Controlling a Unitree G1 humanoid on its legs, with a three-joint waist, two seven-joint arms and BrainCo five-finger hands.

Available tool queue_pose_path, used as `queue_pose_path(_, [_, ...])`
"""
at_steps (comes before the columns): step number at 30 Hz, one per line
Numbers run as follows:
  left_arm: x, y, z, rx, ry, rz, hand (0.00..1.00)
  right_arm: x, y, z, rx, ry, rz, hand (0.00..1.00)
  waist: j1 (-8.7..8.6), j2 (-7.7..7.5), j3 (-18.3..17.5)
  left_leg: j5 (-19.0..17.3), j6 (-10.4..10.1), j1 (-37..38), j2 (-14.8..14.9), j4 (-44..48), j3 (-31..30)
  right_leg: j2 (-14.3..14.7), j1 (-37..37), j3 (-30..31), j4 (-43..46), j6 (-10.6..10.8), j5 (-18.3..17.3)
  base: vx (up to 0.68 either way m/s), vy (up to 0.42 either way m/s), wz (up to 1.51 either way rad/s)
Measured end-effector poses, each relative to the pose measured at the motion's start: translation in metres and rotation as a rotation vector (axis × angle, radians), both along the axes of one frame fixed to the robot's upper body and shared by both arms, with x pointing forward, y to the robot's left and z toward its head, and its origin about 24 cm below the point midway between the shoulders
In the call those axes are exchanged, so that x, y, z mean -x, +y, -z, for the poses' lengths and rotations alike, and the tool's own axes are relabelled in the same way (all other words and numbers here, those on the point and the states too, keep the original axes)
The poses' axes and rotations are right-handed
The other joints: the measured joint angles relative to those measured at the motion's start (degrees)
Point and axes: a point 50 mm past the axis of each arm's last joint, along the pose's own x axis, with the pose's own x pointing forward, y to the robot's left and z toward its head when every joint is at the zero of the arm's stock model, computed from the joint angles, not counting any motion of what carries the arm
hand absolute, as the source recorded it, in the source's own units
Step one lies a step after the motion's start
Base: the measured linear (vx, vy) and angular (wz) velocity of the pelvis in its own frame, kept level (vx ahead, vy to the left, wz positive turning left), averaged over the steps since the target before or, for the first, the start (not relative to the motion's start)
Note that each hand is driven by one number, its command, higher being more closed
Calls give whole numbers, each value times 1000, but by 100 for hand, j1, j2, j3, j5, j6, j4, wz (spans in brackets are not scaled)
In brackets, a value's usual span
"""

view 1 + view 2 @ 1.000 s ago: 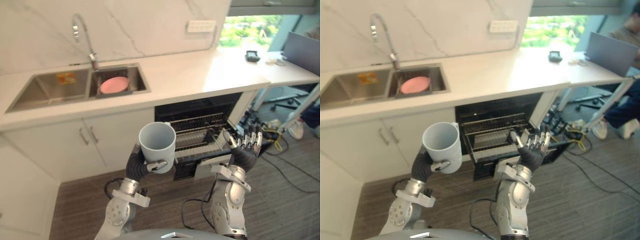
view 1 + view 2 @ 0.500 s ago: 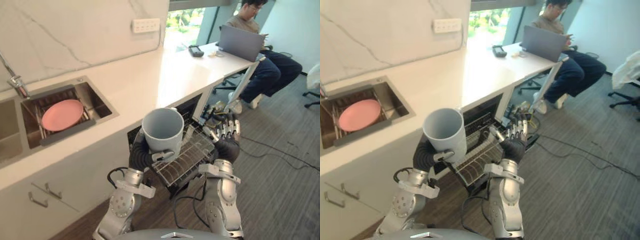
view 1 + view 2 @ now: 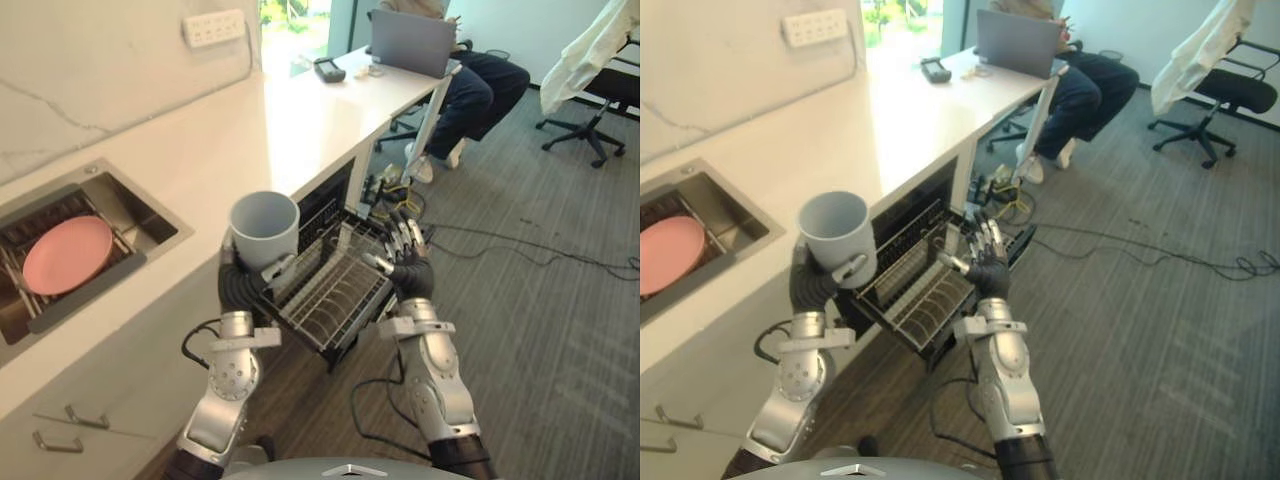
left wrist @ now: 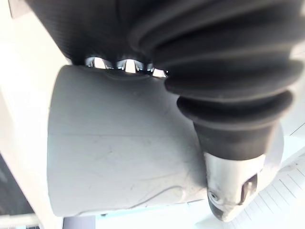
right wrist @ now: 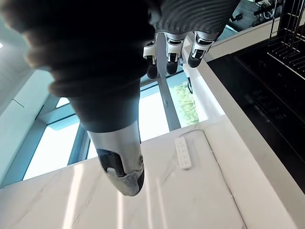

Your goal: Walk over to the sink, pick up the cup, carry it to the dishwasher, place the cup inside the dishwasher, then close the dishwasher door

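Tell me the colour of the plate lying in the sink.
Pink. The plate shows best in the left eye view, lying in the sink.

The white counter (image 3: 285, 125) holds an inset sink (image 3: 150, 222), a grey laptop (image 3: 408, 42) and a small dark device (image 3: 329, 69).

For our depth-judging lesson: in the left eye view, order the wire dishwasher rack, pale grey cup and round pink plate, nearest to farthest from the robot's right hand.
1. wire dishwasher rack, just beside the right hand.
2. pale grey cup, in the left hand.
3. round pink plate, in the steel sink.
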Motion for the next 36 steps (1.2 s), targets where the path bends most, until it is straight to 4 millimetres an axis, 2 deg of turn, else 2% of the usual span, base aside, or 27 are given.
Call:
queue_pose_path(4, [-3, 10, 8, -104, 14, -155, 100, -1, 19, 3, -26, 31, -98, 0, 65, -11, 3, 494, -14, 201, -69, -679, -127, 16, 16, -127, -130, 164, 75, -60, -28, 18])
queue_pose_path(7, [-4, 10, 14, -181, 15, -220, 100, -2, 24, 1, -49, 25, -135, 0, 68, -10, 6, 813, -49, 330, -58, -1106, -194, 63, 14, -232, -162, 212, 99, -43, -31, 16])
queue_pose_path(10, [-6, 8, 18, -234, 27, -245, 100, -6, 27, -6, -93, 3, -163, 0, 44, -10, 5, 848, -5, 355, -77, -1132, -209, 48, 58, -264, -189, 231, 119, -22, 3, 4])
queue_pose_path(15, [-11, 4, 12, -306, -13, -251, 100, -4, 35, -7, -105, -2, -212, 0, 27, -9, 4, 864, 14, 393, -128, -1138, -288, 17, 141, -301, -233, 260, 136, -15, 21, 6])
queue_pose_path(24, [-12, -3, 26, -349, 40, -254, 100, 1, 52, -5, -98, 11, -289, 0, 15, -8, 3, 866, -4, 385, -148, -1141, -307, 15, 185, -324, -363, 243, 179, 0, 0, 0])
queue_pose_path(33, [-10, -14, 23, -405, 3, -216, 100, 7, 70, -1, -82, 46, -379, 0, 40, -7, -10, 914, 32, 342, -158, -1139, -333, 29, 190, -353, -417, 285, 233, 11, -2, 0])
queue_pose_path(36, [-14, -19, 17, -416, -34, -203, 100, 8, 75, 2, -96, 78, -410, 0, 27, -3, -19, 952, 33, 288, -178, -1109, -428, 29, 193, -444, -434, 294, 253, 17, 4, 15])
